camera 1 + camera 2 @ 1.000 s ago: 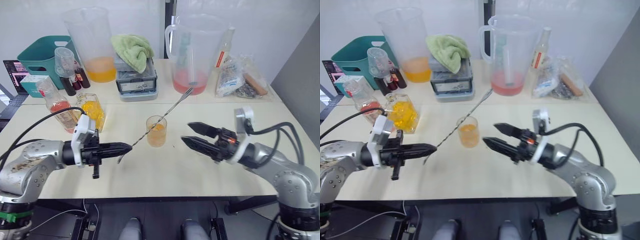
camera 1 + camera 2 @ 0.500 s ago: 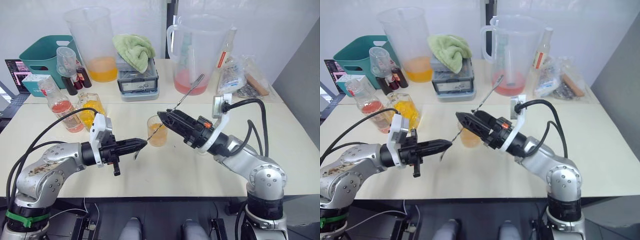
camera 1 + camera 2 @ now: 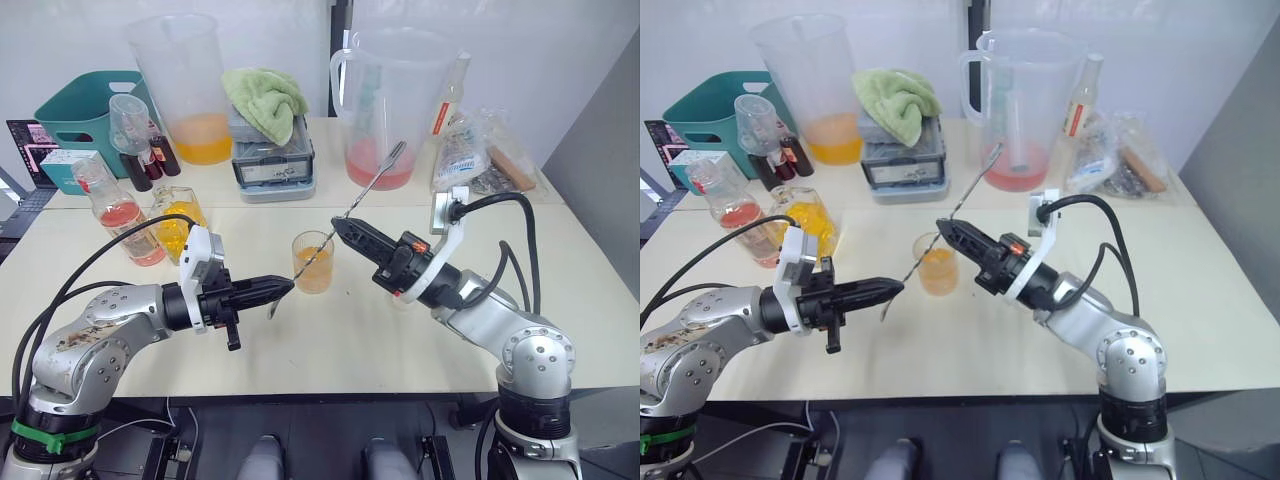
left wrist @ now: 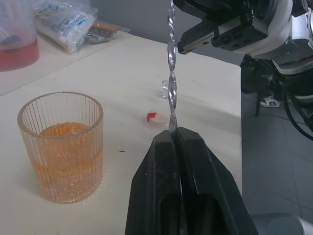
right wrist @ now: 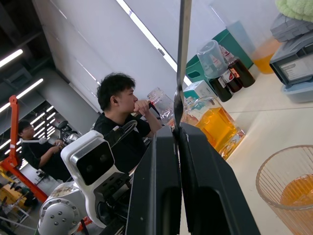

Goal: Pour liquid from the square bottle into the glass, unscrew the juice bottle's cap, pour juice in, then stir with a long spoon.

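Left eye view: both the left hand (image 3: 283, 288) and right hand (image 3: 340, 226) pinch the long thin silver twisted spoon (image 3: 362, 195), slanted beside the ribbed amber-filled glass (image 3: 314, 262) mid-table (image 3: 330, 340). Opposing pulls could bend it or topple the glass.

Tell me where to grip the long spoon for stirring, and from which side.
Grip the long spoon on its twisted stem, above the glass, coming from the robot's right. The spoon slants up and back over the glass, and the right claw is already closed there. The left claw pinches its lower end.
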Tool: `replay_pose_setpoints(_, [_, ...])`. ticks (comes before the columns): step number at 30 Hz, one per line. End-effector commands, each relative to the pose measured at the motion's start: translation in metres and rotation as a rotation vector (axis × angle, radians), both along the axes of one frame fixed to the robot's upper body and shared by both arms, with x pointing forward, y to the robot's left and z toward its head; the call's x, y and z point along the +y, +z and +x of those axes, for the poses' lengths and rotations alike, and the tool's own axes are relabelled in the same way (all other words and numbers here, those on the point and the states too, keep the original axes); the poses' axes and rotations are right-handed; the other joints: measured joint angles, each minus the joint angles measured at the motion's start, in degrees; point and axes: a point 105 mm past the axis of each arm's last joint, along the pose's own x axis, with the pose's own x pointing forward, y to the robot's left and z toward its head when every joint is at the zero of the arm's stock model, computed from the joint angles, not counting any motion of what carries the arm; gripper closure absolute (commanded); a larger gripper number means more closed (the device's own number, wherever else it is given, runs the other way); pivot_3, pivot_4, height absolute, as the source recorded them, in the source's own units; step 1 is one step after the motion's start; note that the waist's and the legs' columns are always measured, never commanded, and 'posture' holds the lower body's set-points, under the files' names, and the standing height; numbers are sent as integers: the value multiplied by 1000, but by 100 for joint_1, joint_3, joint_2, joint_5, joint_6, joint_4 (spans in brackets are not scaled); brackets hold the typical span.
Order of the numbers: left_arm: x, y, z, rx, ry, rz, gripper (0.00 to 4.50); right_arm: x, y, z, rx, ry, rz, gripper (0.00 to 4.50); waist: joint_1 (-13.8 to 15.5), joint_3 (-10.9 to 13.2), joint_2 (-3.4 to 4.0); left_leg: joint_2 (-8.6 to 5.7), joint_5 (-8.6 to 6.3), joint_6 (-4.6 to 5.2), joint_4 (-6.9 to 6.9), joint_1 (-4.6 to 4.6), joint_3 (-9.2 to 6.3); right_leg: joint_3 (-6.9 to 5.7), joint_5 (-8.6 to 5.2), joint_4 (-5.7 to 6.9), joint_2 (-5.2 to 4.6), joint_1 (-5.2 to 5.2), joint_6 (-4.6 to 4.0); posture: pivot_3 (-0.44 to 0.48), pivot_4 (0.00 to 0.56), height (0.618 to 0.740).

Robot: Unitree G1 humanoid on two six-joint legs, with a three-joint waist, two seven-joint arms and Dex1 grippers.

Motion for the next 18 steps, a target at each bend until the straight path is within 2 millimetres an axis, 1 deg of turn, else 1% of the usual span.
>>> replay_pose_setpoints(1, [2, 5, -1, -22, 8, 12, 4500, -8, 14, 0, -43, -32, 46, 4485, 0, 0, 0, 0, 0, 0, 0, 0, 0, 0, 0, 0, 0, 0, 0, 0, 150, 740])
replay_pose_setpoints(4, [5, 5, 4, -9, 44, 3, 4500, -9, 15, 1, -46, -40, 39, 4485, 1, 0, 0, 0, 0, 0, 0, 0, 0, 0, 0, 0, 0, 0, 0, 0, 150, 740])
replay_pose_setpoints(6, [10, 3, 11, -19, 102, 21, 3847, -9, 17, 2, -53, -47, 40, 4500, 0, 0, 0, 0, 0, 0, 0, 0, 0, 0, 0, 0, 0, 0, 0, 0, 150, 740])
replay_pose_setpoints(10, [8, 5, 4, 8, 47, -6, 2575, -9, 20, 3, -64, -52, 41, 4500, -1, 0, 0, 0, 0, 0, -1, -1, 0, 1, 0, 0, 0, -2, 0, 0, 150, 740])
replay_pose_setpoints(14, [12, 7, 4, -14, 65, -16, 1263, -10, 23, 4, -78, -53, 43, 4500, -3, 0, 0, 0, 0, 0, -2, -2, 0, 1, 0, 0, 0, -4, 0, 0, 150, 740])
replay_pose_setpoints(15, [16, 7, 4, -22, 77, -19, 936, -10, 25, 5, -85, -56, 42, 4500, -5, 0, 0, 0, 0, 0, -2, -2, 1, 2, 0, 0, 0, -5, 0, 0, 150, 740])
replay_pose_setpoints(16, [21, 7, 5, -33, 102, -19, 478, -11, 28, 5, -97, -60, 41, 4500, -6, 0, 0, 0, 0, 0, -3, -2, 1, 2, 0, 0, 0, -6, -1, 0, 150, 740])
replay_pose_setpoints(17, [25, 6, 5, -40, 118, -17, 177, -11, 30, 5, -104, -62, 40, 4500, -11, 0, 0, 0, 0, 0, -5, -2, 1, 3, 0, 0, 0, -7, -1, 0, 150, 740])
replay_pose_setpoints(18, [33, 7, 7, -65, 163, -18, 36, -13, 34, 7, -121, -70, 38, 4500, -13, 0, 0, 1, 0, 0, -5, -2, 3, 4, -1, 0, 0, -8, -1, 0, 150, 740])
